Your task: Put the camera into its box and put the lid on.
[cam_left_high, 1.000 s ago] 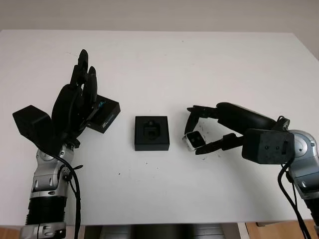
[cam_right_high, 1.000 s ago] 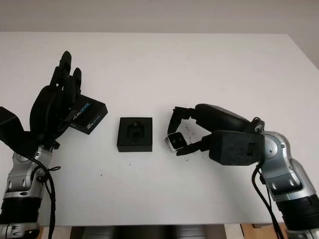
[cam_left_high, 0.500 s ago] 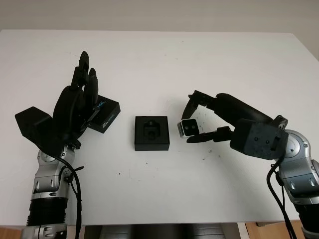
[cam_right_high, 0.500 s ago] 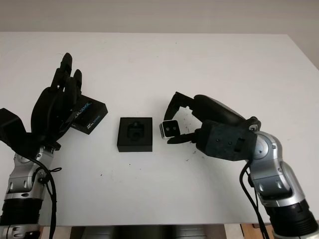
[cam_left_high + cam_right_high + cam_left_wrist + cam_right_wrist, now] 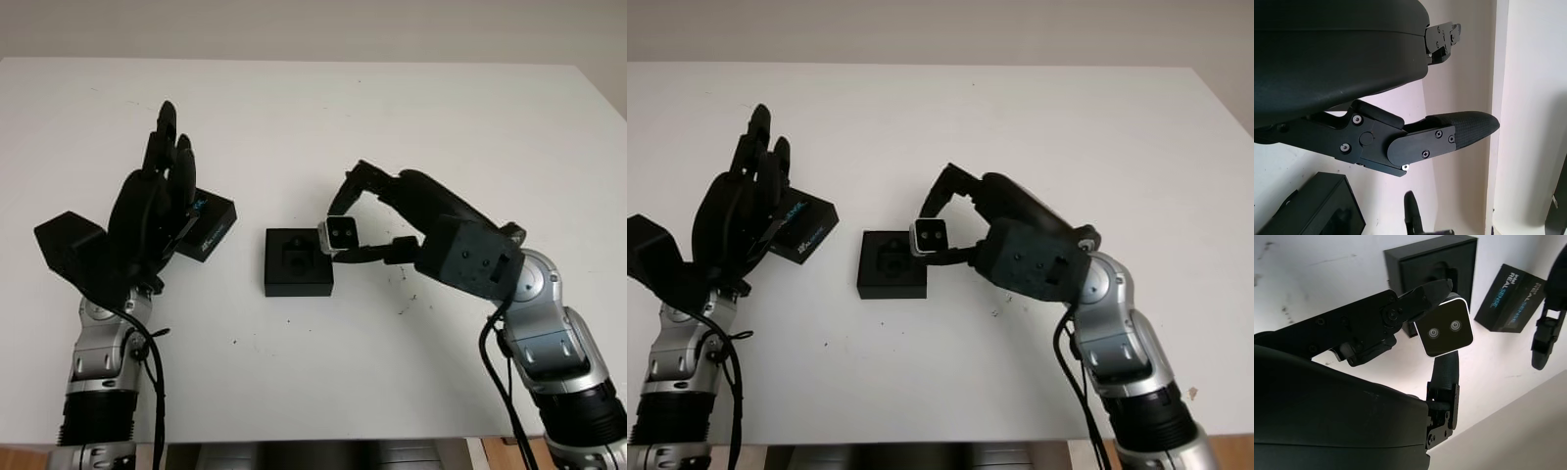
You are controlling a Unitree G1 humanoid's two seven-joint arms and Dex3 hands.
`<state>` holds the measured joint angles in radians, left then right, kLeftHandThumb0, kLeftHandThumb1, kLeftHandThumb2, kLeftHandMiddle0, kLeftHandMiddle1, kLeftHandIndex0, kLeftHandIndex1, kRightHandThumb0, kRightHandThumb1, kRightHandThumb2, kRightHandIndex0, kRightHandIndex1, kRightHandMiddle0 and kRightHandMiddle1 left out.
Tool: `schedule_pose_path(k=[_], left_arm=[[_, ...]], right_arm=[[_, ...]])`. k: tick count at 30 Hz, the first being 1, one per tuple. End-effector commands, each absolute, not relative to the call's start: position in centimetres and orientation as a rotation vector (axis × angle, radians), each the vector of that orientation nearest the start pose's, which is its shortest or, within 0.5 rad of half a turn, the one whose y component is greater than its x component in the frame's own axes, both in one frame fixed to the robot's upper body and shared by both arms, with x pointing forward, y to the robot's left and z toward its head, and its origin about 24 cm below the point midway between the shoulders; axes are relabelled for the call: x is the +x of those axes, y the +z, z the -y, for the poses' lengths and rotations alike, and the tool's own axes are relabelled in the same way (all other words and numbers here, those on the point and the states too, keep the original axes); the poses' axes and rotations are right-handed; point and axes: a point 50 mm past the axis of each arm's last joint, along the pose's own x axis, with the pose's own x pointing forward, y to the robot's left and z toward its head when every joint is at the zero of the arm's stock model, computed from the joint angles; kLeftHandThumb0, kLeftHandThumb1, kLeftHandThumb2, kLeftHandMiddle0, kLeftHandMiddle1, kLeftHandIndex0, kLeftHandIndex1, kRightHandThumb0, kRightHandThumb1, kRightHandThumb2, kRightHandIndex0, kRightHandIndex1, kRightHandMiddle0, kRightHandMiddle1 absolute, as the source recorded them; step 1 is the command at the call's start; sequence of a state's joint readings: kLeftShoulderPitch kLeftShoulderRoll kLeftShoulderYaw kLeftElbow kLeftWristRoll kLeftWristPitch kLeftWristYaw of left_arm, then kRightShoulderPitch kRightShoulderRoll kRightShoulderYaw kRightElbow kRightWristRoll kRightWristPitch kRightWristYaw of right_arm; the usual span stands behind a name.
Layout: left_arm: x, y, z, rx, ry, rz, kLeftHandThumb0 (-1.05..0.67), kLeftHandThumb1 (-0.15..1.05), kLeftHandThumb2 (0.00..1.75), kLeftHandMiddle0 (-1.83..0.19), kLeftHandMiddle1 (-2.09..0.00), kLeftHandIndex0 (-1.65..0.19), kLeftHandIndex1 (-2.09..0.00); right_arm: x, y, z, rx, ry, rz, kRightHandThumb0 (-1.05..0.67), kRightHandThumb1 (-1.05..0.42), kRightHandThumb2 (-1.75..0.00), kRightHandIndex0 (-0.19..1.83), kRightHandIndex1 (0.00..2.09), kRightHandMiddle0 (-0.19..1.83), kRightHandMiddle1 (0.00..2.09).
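The right hand (image 5: 358,220) pinches the small camera (image 5: 340,235) just above the right edge of the open black box (image 5: 297,261), so it is not yet seated. Further left, the lid (image 5: 208,224) lies on the table (image 5: 313,117) beside the raised, open left hand (image 5: 147,211); insertion and lidding remain.

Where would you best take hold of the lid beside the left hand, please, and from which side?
Probably by its two long side walls, from above. The lid lies flat on the table, a low black slab with straight edges. The open left hand stands beside it. The right hand holds the camera.
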<state>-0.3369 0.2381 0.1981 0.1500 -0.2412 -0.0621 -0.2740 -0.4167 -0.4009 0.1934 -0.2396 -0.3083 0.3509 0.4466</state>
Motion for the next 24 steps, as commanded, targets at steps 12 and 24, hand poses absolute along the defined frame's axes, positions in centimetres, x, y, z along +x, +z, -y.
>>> schedule_pose_path(k=[12,24], left_arm=[[30.6,12.1,-20.9,0.001,-0.153,0.298,-0.74,1.05,0.63,0.19,0.0,0.19,0.0],[30.8,12.1,-20.5,-0.011,-0.165,0.306,-0.73,1.05,0.63,0.19,0.0,0.19,0.0]], right_arm=[[30.0,15.4,11.6,-0.68,0.458,0.131,-0.39,-1.02,-0.06,0.19,0.06,0.21,2.09],[29.4,14.2,10.7,-0.681,0.403,0.087,-0.35,-1.04,-0.06,0.22,0.07,0.13,2.03]])
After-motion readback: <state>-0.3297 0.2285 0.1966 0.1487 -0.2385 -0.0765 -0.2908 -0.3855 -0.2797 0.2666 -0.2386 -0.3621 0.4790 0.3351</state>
